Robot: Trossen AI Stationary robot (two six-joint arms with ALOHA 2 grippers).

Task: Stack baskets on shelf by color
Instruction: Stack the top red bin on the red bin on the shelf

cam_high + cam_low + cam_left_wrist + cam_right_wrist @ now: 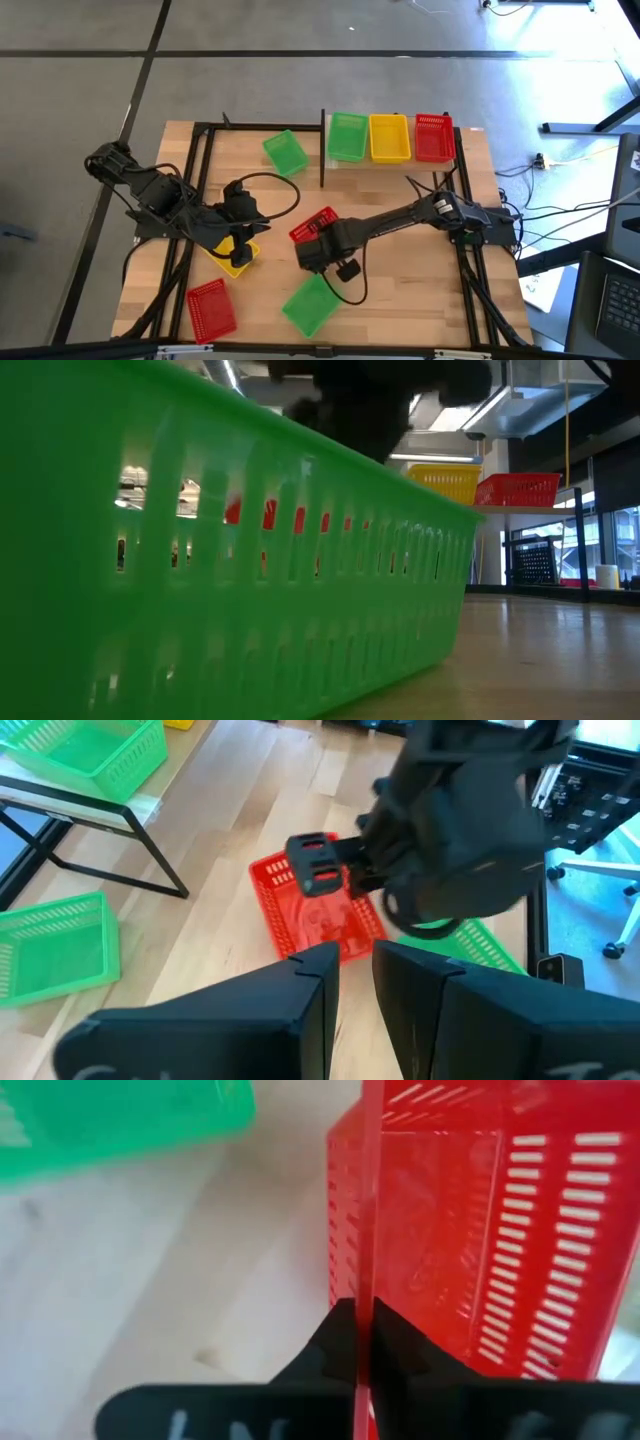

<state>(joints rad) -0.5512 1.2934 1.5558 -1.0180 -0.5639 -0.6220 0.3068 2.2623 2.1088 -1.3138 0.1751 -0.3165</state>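
The pale shelf [462,158] at the table's far side carries a green [347,135], a yellow [390,137] and a red basket [433,137] side by side. My right gripper [312,238] is shut on a red basket [315,222] near the table's middle. My left gripper [243,238] hovers over a yellow basket [236,260]; its fingers [300,990] stand a narrow gap apart with nothing between them. Loose on the table are a green basket [285,152] at the far side, another green one [310,305] and a red one [212,308] at the near edge. My right gripper pinches the upper rim of one wall [366,1295] of the red basket, one finger inside the basket and one outside. The fingers come from above, pointing steeply down. The basket sits tilted in the hold; I cannot tell whether its lower edge rests on the table.
A dark upright post [322,150] stands at the shelf's left end. Black frame rails [196,180] run along the table's left and right sides. The near green basket fills the low view [250,580]. Bare wood lies between the red basket and the shelf.
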